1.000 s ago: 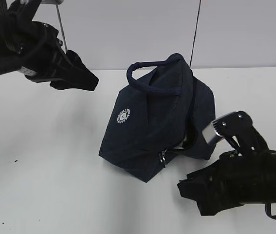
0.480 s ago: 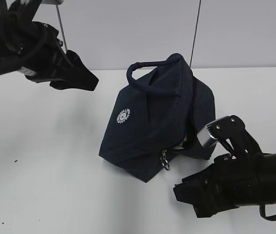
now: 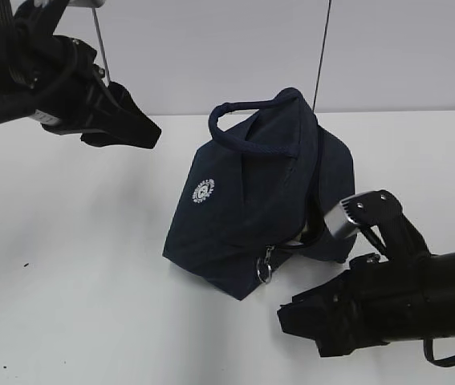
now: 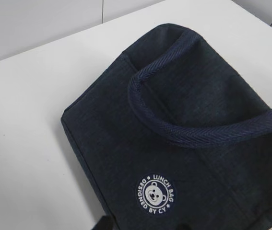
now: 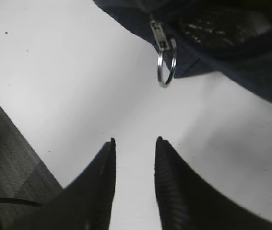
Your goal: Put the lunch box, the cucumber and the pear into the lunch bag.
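The navy lunch bag (image 3: 259, 200) stands mid-table, rope handles up and white round logo (image 3: 203, 191) facing left. Its metal ring pull (image 3: 265, 269) hangs at the bag's near lower corner. My right gripper (image 3: 291, 319) lies low on the table just right of that corner. In the right wrist view it is open (image 5: 135, 140) and empty, with the ring pull (image 5: 166, 67) a short way ahead of its tips. My left gripper (image 3: 151, 132) hovers at the upper left, clear of the bag. Its tips barely show (image 4: 143, 226), apart, below the logo (image 4: 156, 194) in the left wrist view. Lunch box, cucumber and pear are out of view.
White table (image 3: 75, 241) surrounds the bag, with a pale wall behind. A thin dark cable (image 3: 321, 56) runs down the wall behind the bag. A dark ribbed surface (image 5: 6, 158) fills the lower left of the right wrist view.
My right gripper has slid left along the table toward the bag's near corner. The ring pull now hangs a little lower. The left arm has stayed put.
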Controlling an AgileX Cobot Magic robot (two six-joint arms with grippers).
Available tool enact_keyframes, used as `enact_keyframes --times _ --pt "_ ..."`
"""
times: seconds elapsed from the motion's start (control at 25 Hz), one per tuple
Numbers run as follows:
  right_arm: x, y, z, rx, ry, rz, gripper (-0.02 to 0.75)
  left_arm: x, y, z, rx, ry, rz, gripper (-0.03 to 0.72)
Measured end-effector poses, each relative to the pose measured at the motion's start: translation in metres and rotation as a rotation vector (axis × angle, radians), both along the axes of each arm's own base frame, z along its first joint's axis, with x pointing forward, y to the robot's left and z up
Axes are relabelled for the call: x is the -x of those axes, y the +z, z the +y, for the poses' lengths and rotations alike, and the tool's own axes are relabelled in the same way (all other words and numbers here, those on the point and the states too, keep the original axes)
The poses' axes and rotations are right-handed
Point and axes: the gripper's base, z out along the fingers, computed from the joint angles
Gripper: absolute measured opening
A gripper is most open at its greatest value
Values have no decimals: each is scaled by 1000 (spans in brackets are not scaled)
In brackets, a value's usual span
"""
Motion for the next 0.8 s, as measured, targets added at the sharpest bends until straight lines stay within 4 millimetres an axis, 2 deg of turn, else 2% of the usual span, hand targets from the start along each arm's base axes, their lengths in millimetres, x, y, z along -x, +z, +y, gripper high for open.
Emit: enact_keyframes --times 0.28,0.48,0.68,0.8 --pt "3 3 4 -47 20 26 229 0 0 0 0 1 -1 242" --pt "9 8 6 20 166 -15 229 0 -1 0 0 1 1 242" --pt "17 20 2 65 232 -58 229 -1 -1 0 0 1 2 242" --pt "16 29 -8 139 106 -58 229 -1 -1 0 0 1 2 242"
